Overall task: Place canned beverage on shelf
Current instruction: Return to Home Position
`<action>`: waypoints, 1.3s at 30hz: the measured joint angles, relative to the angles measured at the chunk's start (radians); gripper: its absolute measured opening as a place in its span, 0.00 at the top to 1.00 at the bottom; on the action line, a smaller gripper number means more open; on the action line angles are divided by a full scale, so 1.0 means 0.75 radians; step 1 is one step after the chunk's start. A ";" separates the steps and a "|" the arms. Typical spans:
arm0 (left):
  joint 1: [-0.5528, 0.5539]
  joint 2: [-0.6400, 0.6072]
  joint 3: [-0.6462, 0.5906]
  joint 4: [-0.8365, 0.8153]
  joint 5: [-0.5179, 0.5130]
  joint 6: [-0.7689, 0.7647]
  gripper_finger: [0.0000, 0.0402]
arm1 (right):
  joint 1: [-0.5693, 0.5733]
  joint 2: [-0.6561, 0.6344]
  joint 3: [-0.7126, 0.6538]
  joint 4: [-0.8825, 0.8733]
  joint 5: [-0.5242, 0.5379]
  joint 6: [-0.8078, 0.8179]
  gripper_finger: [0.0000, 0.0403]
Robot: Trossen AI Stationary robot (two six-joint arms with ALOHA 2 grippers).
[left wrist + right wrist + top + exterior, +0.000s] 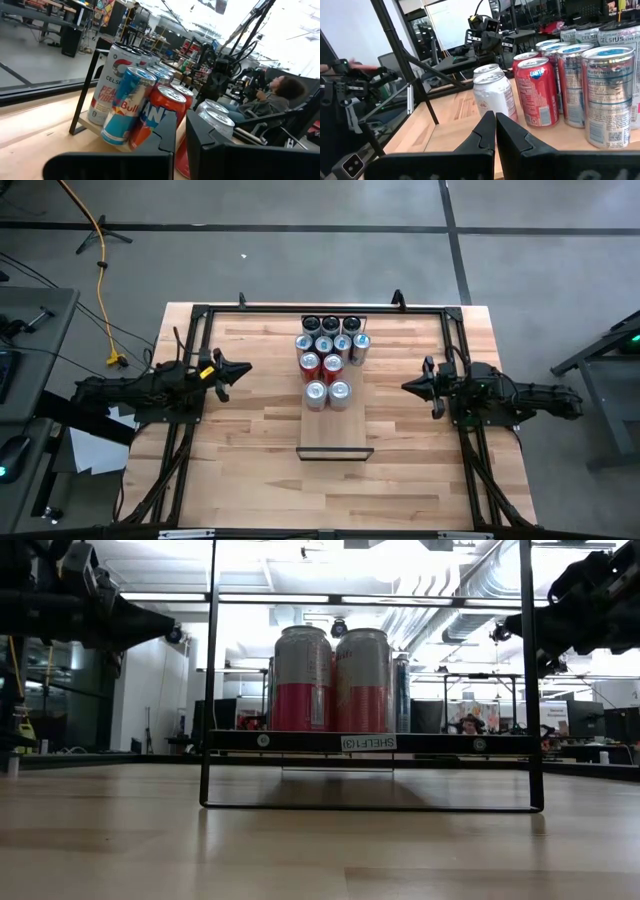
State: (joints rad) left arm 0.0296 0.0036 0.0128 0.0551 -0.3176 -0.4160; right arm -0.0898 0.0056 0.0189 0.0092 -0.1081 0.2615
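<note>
The shelf (335,432) is a pale plank at the table's middle, raised on a thin dark frame (205,780). Several canned beverages (330,355) stand upright on its far half: dark-topped ones farthest, then silver and red ones, and two pale cans (492,92) nearest. The red cans (537,90) show in the right wrist view and a blue can (127,105) in the left wrist view. My left gripper (243,369) hovers shut left of the cans, pointing at them. My right gripper (408,387) hovers shut to their right. Neither holds anything.
The shelf's near half (335,435) is bare, with open tabletop (330,490) in front of it. A black metal frame (320,310) runs along the table's far edge and sides. A person (280,95) sits in the room beyond the table.
</note>
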 joint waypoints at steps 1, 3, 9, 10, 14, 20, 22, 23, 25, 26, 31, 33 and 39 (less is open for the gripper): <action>0.000 0.000 0.000 0.001 0.000 0.000 1.00 | 0.000 0.002 0.000 -0.002 0.000 0.000 1.00; 0.000 0.000 0.000 0.000 0.000 0.000 1.00 | 0.000 0.004 0.000 -0.002 0.000 0.000 1.00; 0.001 0.001 0.000 0.000 0.000 0.000 1.00 | 0.000 0.004 -0.001 -0.002 0.000 0.000 1.00; 0.001 0.001 0.000 0.001 0.000 0.000 1.00 | 0.000 0.004 -0.001 -0.002 0.000 0.000 1.00; 0.001 0.001 0.000 0.001 0.000 -0.001 1.00 | 0.000 0.004 -0.001 -0.001 0.000 0.000 1.00; 0.001 0.001 0.000 0.001 0.000 -0.001 1.00 | 0.000 0.004 -0.001 -0.001 0.000 0.000 1.00; 0.001 0.001 0.000 0.001 0.000 -0.001 1.00 | 0.000 0.004 -0.001 -0.001 0.000 0.000 1.00; 0.001 0.001 0.000 0.001 0.000 -0.001 1.00 | 0.000 0.004 -0.001 -0.001 0.000 0.000 1.00; 0.001 0.001 0.000 0.001 0.000 -0.001 1.00 | 0.000 0.004 -0.001 -0.001 0.000 0.000 1.00; 0.001 0.001 0.000 0.001 0.000 -0.001 1.00 | 0.000 0.004 -0.001 -0.001 0.000 0.000 1.00; 0.001 0.001 0.000 0.001 0.000 0.004 1.00 | 0.000 0.004 -0.001 -0.001 0.000 0.000 1.00; 0.001 0.002 0.000 0.000 0.002 0.124 1.00 | 0.000 0.004 -0.001 -0.001 0.000 0.000 1.00; 0.001 0.021 -0.001 -0.028 0.210 0.514 1.00 | 0.000 0.004 -0.001 -0.001 0.000 0.000 1.00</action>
State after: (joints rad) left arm 0.0306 0.0196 0.0120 0.0341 -0.1598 -0.0304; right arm -0.0898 0.0090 0.0181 0.0084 -0.1081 0.2614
